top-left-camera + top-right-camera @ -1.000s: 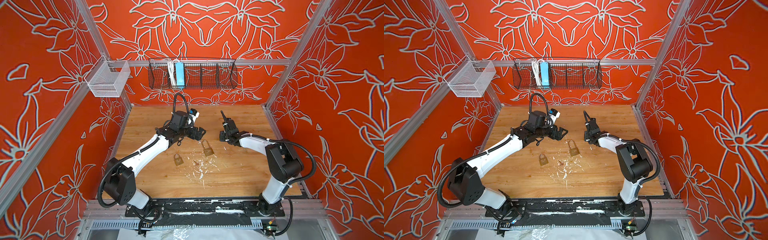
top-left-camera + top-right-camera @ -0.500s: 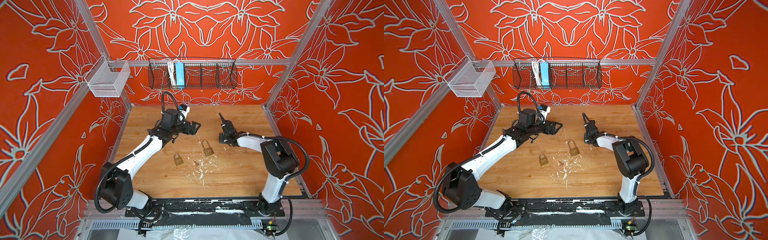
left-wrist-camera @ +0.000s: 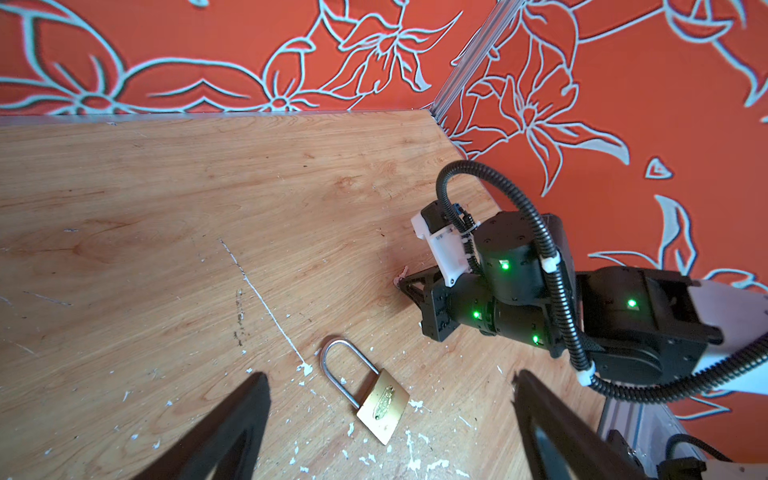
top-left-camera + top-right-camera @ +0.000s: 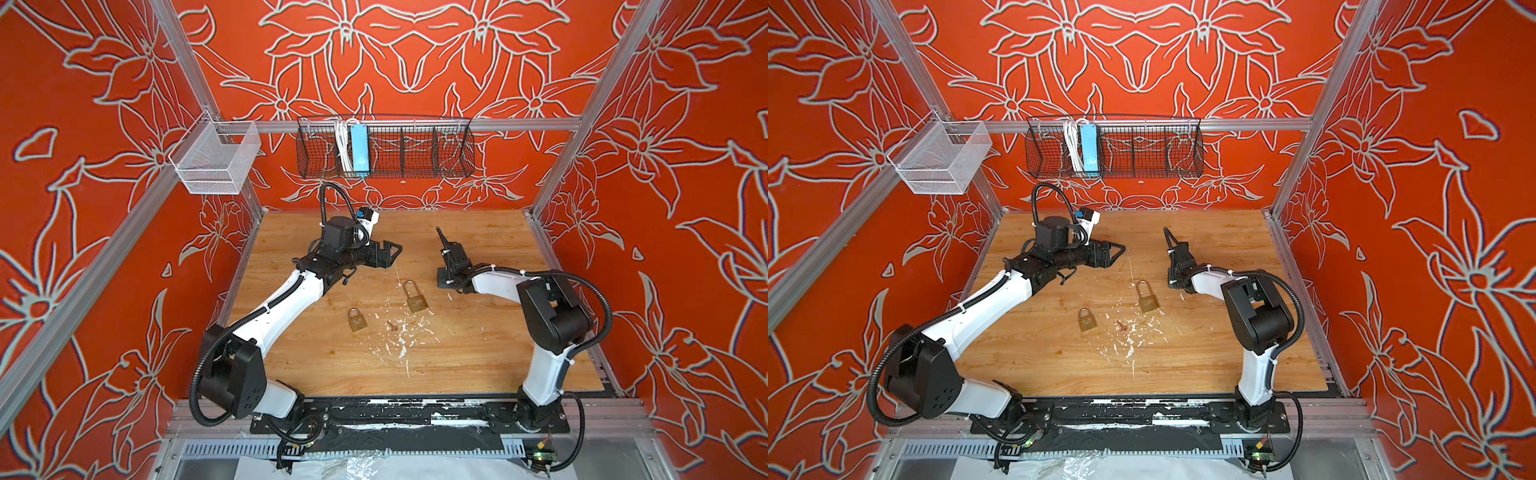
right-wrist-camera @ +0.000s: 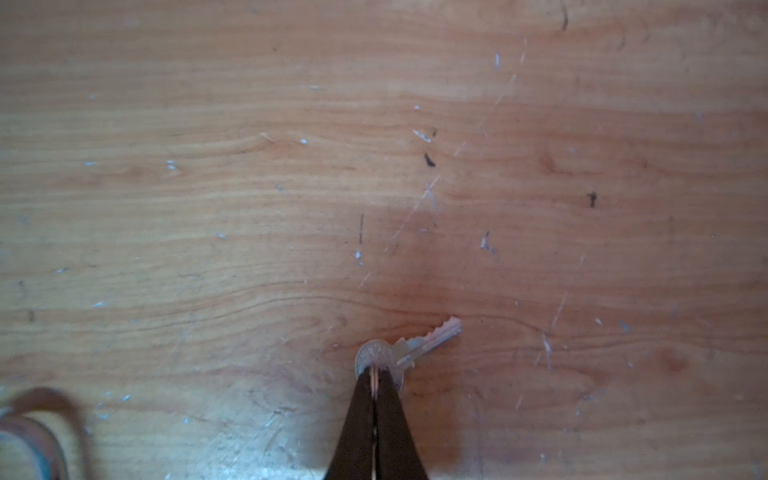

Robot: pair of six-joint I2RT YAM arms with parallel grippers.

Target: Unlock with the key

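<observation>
1. Since a second ago the left arm has drawn back a little toward the rear wall, so the left gripper [image 4: 392, 254] now stands further from the long-shackle padlock [image 4: 415, 297].
2. The right gripper [image 4: 439, 231] has come down toward the table. Both padlocks lie where they lay before.
3. The left claw is spread wide and holds nothing. In the left wrist view the long-shackle padlock lies flat on the table [image 4: 478, 353] between its two fingers and touches neither.
4. The right claw is pinched tight on the key [image 5: 409, 351], with its tips gripping the round head.
5. The key sits at the very tip of the right gripper, toward the back of the table and well apart from the short padlock [image 4: 356, 319].
6. Its long axis runs from the clamped head out to the toothed tip. The blade sticks out sideways from the fingers, slanting a little forward of them.
7. Whether the blade touches the wood cannot be told. In both top views the key is too small to read.
</observation>
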